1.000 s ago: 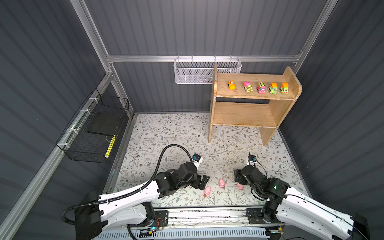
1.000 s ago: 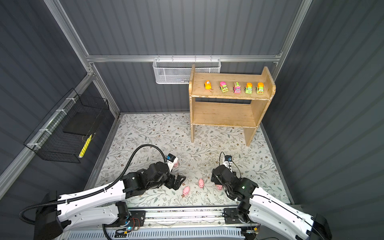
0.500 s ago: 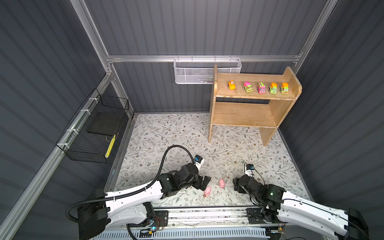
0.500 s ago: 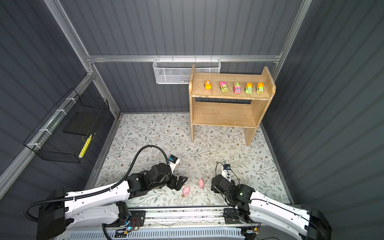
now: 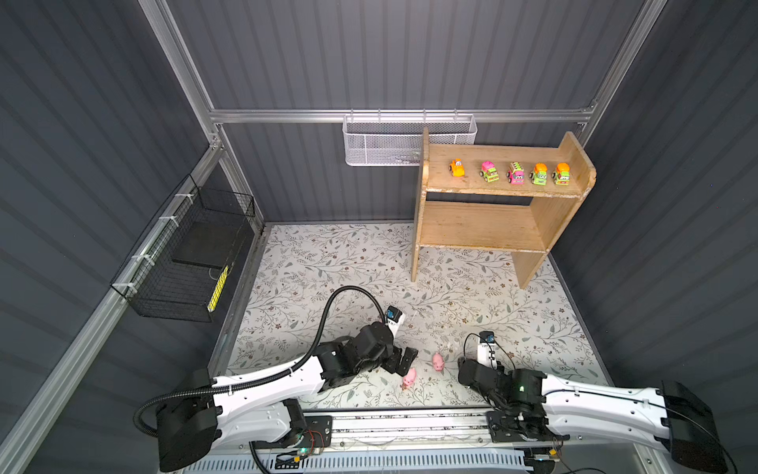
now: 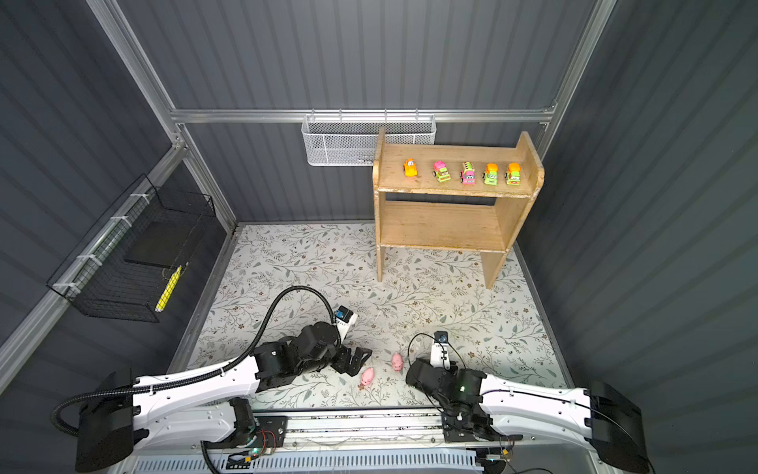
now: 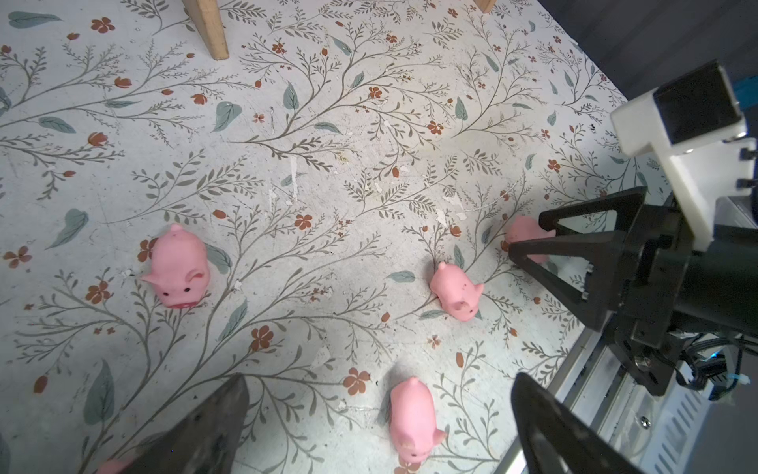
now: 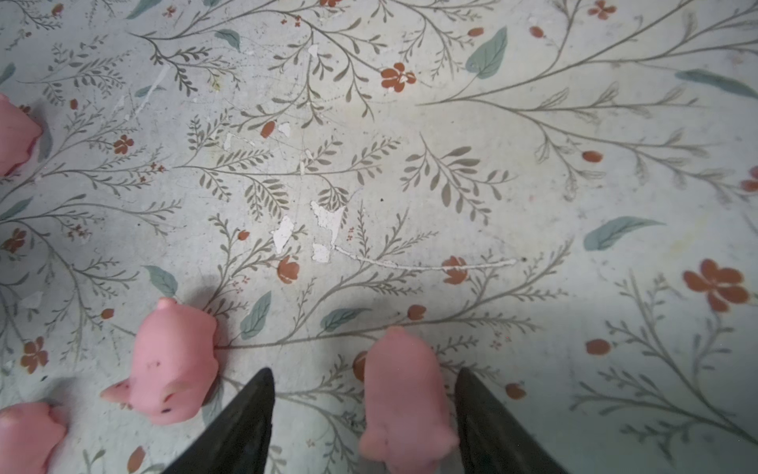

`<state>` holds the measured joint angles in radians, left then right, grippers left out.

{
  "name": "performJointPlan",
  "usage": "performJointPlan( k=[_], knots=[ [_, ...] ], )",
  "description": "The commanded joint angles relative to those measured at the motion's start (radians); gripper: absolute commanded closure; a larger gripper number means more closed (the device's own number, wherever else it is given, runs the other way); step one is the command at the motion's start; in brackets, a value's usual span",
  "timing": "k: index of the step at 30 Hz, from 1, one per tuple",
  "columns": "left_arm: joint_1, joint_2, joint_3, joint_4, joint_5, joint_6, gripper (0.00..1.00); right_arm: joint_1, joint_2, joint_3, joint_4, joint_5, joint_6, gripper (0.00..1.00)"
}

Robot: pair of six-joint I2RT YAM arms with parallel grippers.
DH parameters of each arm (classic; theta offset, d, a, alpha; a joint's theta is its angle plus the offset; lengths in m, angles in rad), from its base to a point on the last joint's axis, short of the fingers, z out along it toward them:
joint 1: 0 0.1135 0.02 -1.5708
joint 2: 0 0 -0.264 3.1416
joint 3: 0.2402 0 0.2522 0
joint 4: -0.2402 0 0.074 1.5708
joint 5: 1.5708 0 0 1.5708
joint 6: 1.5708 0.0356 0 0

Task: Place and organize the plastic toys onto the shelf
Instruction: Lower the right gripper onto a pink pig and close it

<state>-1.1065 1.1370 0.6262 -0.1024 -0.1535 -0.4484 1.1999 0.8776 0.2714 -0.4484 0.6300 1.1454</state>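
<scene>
The wooden shelf (image 5: 484, 242) stands at the back right, with a row of several toy vehicles (image 5: 514, 172) on its top tier. Several pink pigs lie on the floral floor near the front. My right gripper (image 8: 364, 371) is low over the floor and open, with one pig (image 8: 404, 394) between its fingers; a gap remains on one side of it. In both top views that pig is hidden under the arm. My left gripper (image 7: 379, 377) is wide open, and another pig (image 7: 412, 422) lies on the floor below its fingers. Three more pigs (image 7: 455, 291) (image 7: 178, 266) lie loose.
A white mesh basket (image 5: 406, 139) hangs on the back wall beside the shelf. A black wire basket (image 5: 184, 262) hangs on the left wall. The metal rail (image 5: 410, 422) runs along the front edge, close to both grippers. The shelf's lower tier (image 6: 439, 230) is bare.
My right arm has dropped low and drawn towards the front, covering a pig that showed beside it, and its jaws have narrowed. My left gripper has barely moved.
</scene>
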Motion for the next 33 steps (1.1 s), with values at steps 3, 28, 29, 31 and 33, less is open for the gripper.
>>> performJointPlan(
  k=[3,28,29,31,33],
  knots=[
    [-0.004,-0.007,0.019,0.003,0.017,0.021,0.0,0.034,0.085,0.002,0.018,0.078,0.096,0.31],
    [-0.004,0.008,0.035,-0.006,0.022,0.031,0.0,0.043,0.135,-0.059,0.109,0.082,0.133,0.58],
    [-0.004,0.008,0.036,-0.007,0.022,0.031,0.0,0.043,0.14,-0.057,0.113,0.08,0.13,0.59],
    [-0.004,0.008,0.038,-0.01,0.022,0.03,0.0,0.044,0.145,-0.056,0.12,0.076,0.127,0.6],
    [-0.004,0.006,0.039,-0.014,0.022,0.031,0.0,0.043,0.142,-0.055,0.119,0.075,0.125,0.6]
  ],
)
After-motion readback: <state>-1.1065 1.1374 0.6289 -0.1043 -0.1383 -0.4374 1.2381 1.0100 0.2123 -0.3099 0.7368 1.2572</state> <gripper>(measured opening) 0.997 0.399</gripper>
